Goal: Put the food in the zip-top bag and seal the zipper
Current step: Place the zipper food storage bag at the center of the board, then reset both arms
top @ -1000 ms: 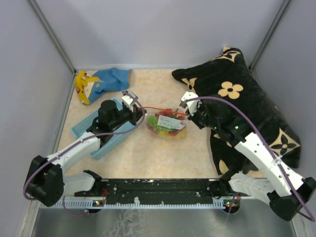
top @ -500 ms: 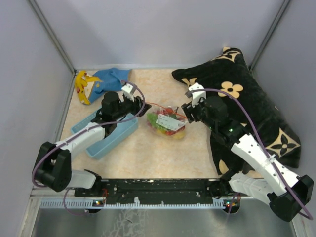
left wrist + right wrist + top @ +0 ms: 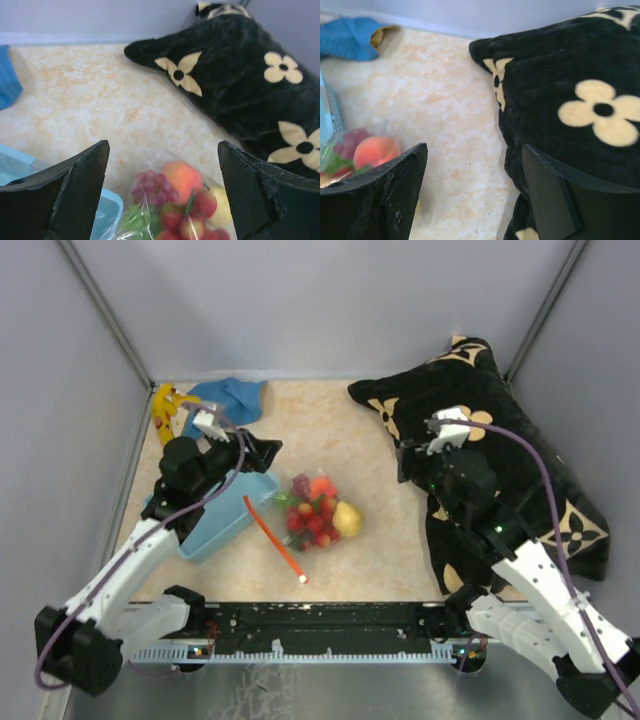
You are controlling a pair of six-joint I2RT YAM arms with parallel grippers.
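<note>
The zip-top bag (image 3: pixel 318 512) lies flat on the table with the food inside: a peach (image 3: pixel 322 487), a yellow pear (image 3: pixel 347 519), strawberries (image 3: pixel 314 524) and dark grapes (image 3: pixel 300 483). Its orange-red zipper (image 3: pixel 272 537) runs diagonally from beside the basket toward the front, ending in a small white piece. My left gripper (image 3: pixel 262 452) hangs open above and left of the bag, holding nothing; in its wrist view the bagged food (image 3: pixel 182 200) lies below the open gripper (image 3: pixel 162 147). My right gripper (image 3: pixel 405 466) is open beside the cushion, well right of the bag, and empty (image 3: pixel 474 150).
A light-blue basket (image 3: pixel 222 517) sits left of the bag under my left arm. A blue cloth (image 3: pixel 232 398) with a yellow printed figure lies at the back left. A black flowered cushion (image 3: pixel 500 445) fills the right side.
Both grippers opened and let go of the bag, then drew back to their own sides. The bag dropped flat on the table, and its zipper strip swung toward the front.
</note>
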